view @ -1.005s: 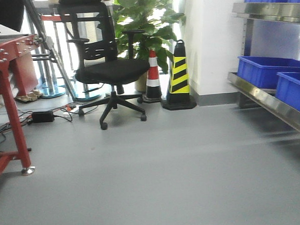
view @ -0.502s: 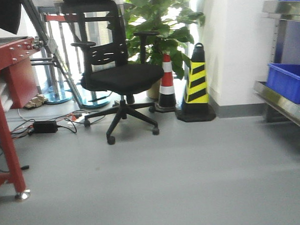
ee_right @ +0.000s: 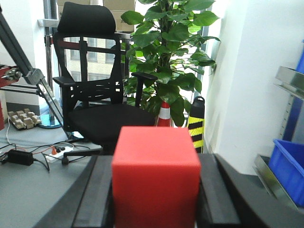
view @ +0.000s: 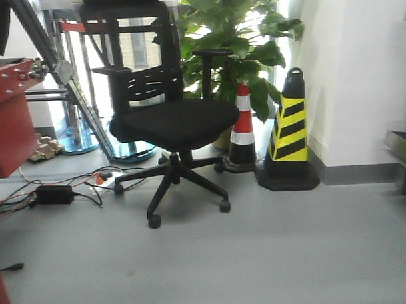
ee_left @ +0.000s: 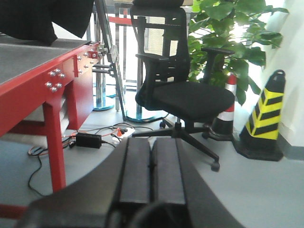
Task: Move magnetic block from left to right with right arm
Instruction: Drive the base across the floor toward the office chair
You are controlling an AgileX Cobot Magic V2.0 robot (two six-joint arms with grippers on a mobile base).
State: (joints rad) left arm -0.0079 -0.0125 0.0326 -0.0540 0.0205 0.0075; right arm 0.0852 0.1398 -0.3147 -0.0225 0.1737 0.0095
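Observation:
The magnetic block is a bright-red cube that fills the lower middle of the right wrist view. My right gripper is shut on it, with a black finger pressed against each side face. It is held in the air, facing a room. My left gripper is shut with its two black pads pressed together and nothing between them. Neither gripper nor the block shows in the front view.
A black office chair stands ahead on the grey floor, with a potted plant, a red-white cone and a yellow-black cone behind it. A red table is at the left, cables and a power brick beneath. A blue bin sits at the right.
In the front view the chair, plant and cones have slid to the right and grown larger. The shelf with blue bins has mostly left the frame at the right, and the red table's leg at the left.

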